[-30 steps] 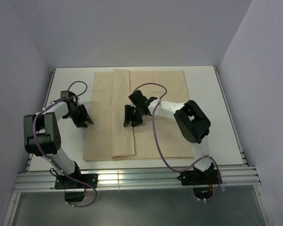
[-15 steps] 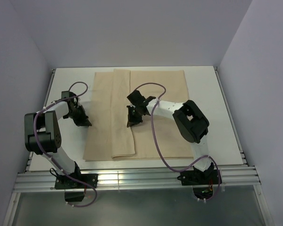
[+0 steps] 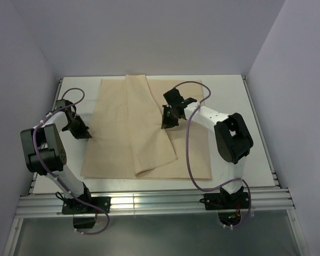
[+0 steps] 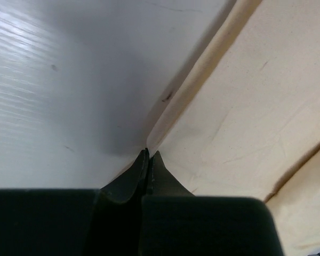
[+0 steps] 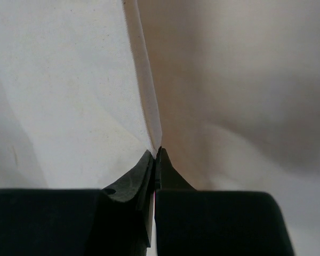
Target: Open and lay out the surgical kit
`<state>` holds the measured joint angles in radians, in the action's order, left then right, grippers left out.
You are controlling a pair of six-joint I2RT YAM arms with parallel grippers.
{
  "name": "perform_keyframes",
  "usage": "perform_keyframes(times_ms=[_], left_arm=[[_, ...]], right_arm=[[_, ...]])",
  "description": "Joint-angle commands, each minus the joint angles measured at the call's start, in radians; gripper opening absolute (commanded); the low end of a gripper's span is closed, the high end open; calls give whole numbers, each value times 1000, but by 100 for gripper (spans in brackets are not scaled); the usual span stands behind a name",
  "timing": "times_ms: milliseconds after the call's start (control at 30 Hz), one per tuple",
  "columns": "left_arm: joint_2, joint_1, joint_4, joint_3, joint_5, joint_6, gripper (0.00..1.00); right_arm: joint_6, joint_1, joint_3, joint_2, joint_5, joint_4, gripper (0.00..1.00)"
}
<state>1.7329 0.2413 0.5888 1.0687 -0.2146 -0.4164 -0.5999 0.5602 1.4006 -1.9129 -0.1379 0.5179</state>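
A tan paper-like wrap (image 3: 112, 144) lies spread over the middle of the flat white table (image 3: 240, 106), reaching from close to the table's far edge down close to its near edge, and it sits slightly skewed to those edges. A long folded flap (image 3: 149, 138) of the same material runs across it from the table's far side toward the near side, its lower corner doubled over above the sheet beneath. The left gripper (image 3: 84, 134) sits toward the table's left side, at the wrap's left border. In the left wrist view, the left gripper (image 4: 150, 156) has its two dark fingers pressed together on that thin edge of the wrap (image 4: 245, 106), with bare table (image 4: 69, 80) beside it. The right gripper (image 3: 166, 124) hangs over the table's middle, toward the far side. In the right wrist view, the right gripper (image 5: 157, 153) has its fingers pinched tight on a raised crease of the wrap (image 5: 69, 80), which stands up as a sharp ridge between them.
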Motion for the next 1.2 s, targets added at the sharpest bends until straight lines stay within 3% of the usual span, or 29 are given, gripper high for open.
perform_keyframes(times_ms=[0,367,867,1167], left_arm=[[11,39,3,33,58,8,0],[-3,110,0,23,86,4,0],[37,196,51,181,210,-16,0],[53,237,55,201,244,-27,0]], right_arm=[[35,-22,-41,66,43,34,0],[68,-91,-86,80,69,56,0],[169,-373,-71,189,179,174,0],[203,-499,-19,209,248,281,0]])
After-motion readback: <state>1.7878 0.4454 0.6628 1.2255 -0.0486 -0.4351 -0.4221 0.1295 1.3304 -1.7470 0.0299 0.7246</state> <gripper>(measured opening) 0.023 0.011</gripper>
